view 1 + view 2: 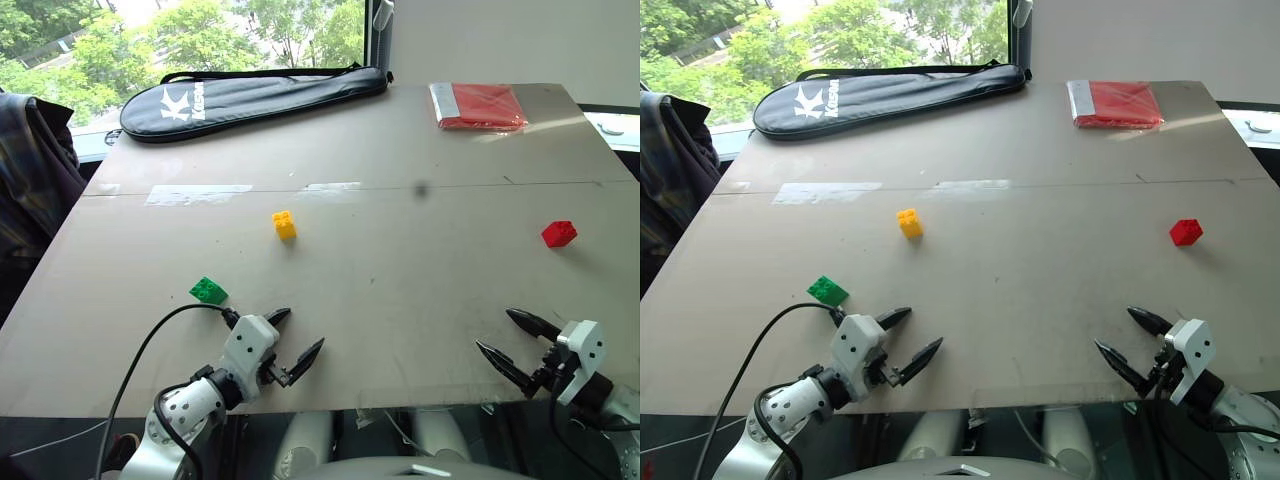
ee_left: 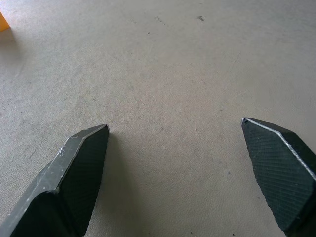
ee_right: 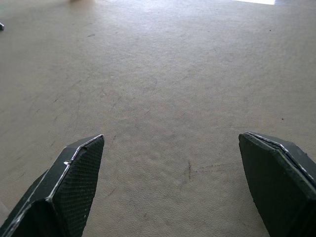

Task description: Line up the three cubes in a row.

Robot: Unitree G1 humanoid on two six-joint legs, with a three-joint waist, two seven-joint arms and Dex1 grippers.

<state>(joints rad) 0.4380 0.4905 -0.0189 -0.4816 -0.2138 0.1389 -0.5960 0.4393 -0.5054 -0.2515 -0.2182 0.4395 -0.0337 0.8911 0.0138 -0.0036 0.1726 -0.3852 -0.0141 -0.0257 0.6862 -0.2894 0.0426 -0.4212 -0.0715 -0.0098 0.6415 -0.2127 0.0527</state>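
Observation:
Three studded cubes lie apart on the brown table [image 1: 400, 260]. The yellow cube [image 1: 284, 225] sits near the middle, the green cube [image 1: 208, 290] at the near left, and the red cube [image 1: 559, 233] at the right. My left gripper [image 1: 300, 333] hovers open at the near edge, just right of the green cube, with nothing between its fingers. My right gripper [image 1: 505, 335] is open too, at the near right edge, well in front of the red cube. A corner of the yellow cube [image 2: 2, 22] shows in the left wrist view.
A black racket bag [image 1: 255, 98] lies along the far left edge. A flat red packet [image 1: 477, 105] rests at the far right corner. Strips of clear tape [image 1: 198, 193] cross the table's seam. A dark garment [image 1: 35, 165] hangs beside the left edge.

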